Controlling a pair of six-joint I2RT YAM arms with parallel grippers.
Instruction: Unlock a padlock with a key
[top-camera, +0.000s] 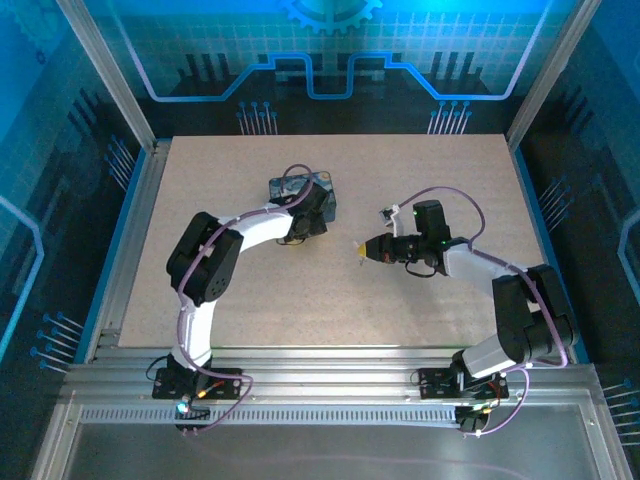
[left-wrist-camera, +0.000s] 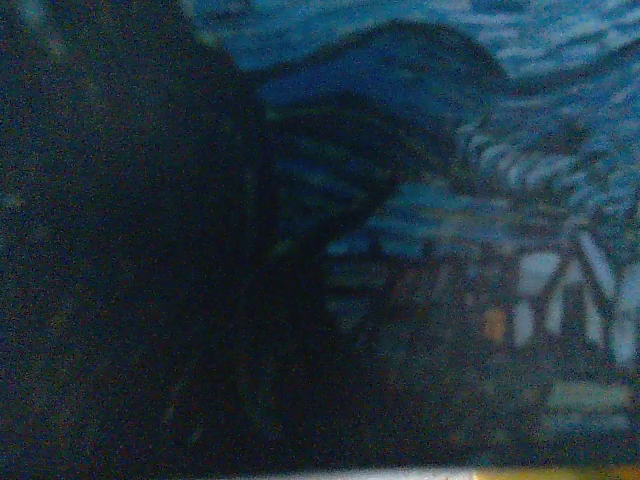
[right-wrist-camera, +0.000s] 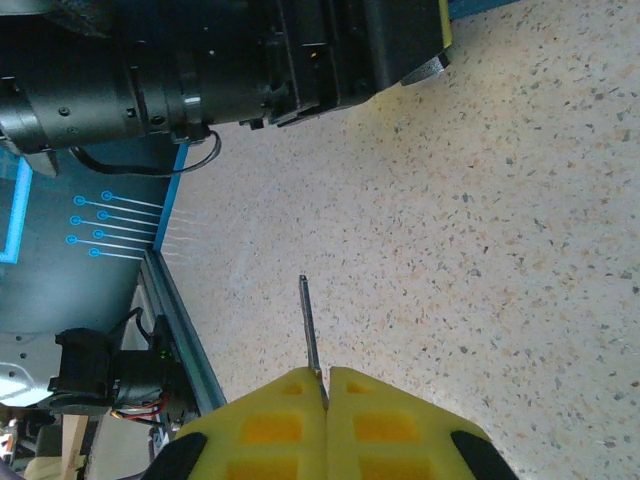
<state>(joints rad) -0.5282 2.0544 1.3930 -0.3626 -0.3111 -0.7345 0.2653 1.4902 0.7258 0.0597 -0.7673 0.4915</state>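
**Key clamped in right gripper; left gripper at picture box**

The right gripper is clenched on the key. The thin blade projects straight ahead from between its yellow pads, above the speckled table. The left gripper sits against a dark box bearing a blue swirl picture. Its jaw state cannot be determined.

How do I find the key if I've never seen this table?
Look at the speckled table, then the right arm reaching toward its middle. Its yellow fingers are pinched shut, and the key pokes out between them. It is a thin, dark metal sliver, nothing like the wide dark box nearby.
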